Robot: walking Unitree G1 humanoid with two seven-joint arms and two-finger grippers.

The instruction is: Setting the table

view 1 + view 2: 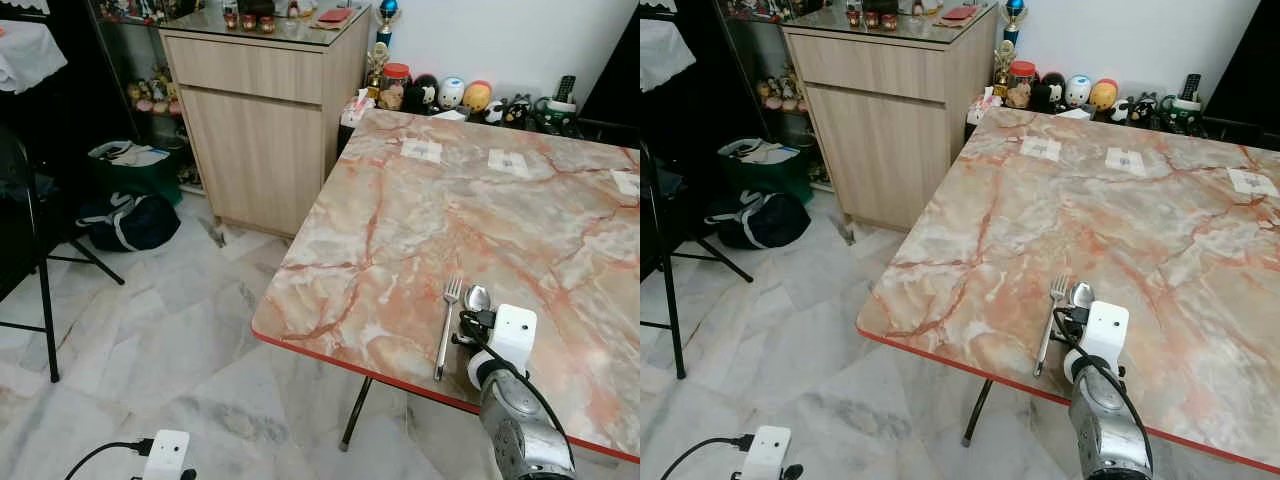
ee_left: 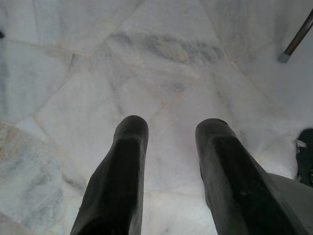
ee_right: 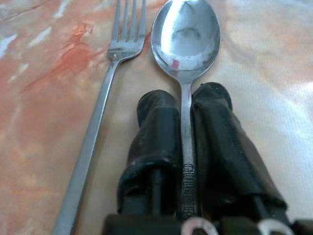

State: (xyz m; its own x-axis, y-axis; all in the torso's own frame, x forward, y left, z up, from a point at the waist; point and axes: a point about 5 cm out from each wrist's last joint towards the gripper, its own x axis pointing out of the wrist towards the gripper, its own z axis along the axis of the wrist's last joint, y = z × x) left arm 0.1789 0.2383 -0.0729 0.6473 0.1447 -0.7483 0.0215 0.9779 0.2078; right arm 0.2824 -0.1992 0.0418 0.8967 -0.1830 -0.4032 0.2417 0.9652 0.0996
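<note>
Leftmost, a black chair frame [image 1: 40, 280] stands on the pale marble floor [image 1: 170, 340], with a dark bag [image 1: 130, 220] and a green bin [image 1: 135, 170] behind it near a wooden cabinet [image 1: 265, 130]. Small jars and a red item sit on the cabinet's glass top, too small to name. Low at the near edge the left gripper [image 2: 171, 132] hangs over the floor, its two black fingers [image 2: 124, 166] parted with nothing between them; a table leg tip [image 2: 286, 56] shows off to one side in the left wrist view.

Moving right, the marble-pattern table [image 1: 400, 210] with a red edge takes up most of the scene. Along its far side by the wall sit toy figurines [image 1: 450, 95] and a jar [image 1: 393, 85]. Three small white paper squares [image 1: 421, 150] lie spaced across the far part of the tabletop.

Near the front edge a fork [image 1: 447, 325] lies flat, tines pointing away from the robot, handle end close to the red edge. Just beside it on the right lies a spoon [image 3: 186, 39], bowl up, parallel to the fork, the two close but not clearly touching. The right gripper [image 3: 188, 105] is down at the table, fingers clamped on the spoon's handle from both sides, the bowl sticking out past the fingertips. Spoon rests on or just over the surface, cannot tell which. The silver right arm [image 1: 515, 420] with its white wrist camera block comes in from the near right.
</note>
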